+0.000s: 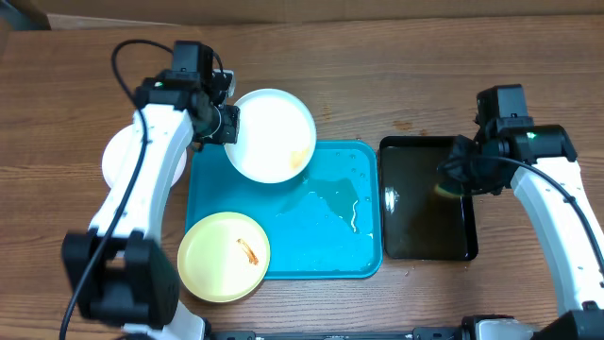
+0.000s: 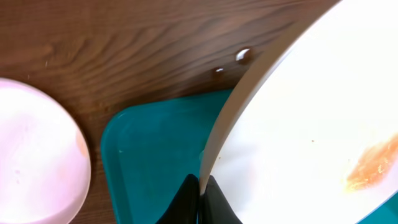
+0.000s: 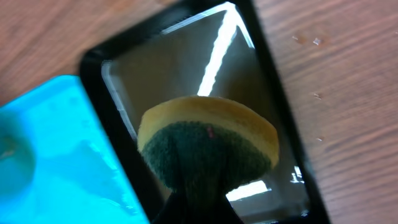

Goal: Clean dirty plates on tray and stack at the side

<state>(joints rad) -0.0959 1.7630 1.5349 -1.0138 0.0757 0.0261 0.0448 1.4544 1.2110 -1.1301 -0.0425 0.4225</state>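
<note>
Wood-grain table (image 1: pixel 377 57), left gripper (image 2: pixel 200 186) pinching white plate (image 1: pixel 269 132), right gripper (image 3: pixel 196 190) clamping sponge (image 3: pixel 205 137) over black tray (image 1: pixel 425 227)

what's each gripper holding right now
left gripper: closed on the rim of the white plate
right gripper: closed on the sponge, over the black tray

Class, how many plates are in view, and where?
3: a white plate held by the left gripper at the tray's top; a yellow plate on its lower-left corner; a second white plate left of the tray, partly hidden.
</note>
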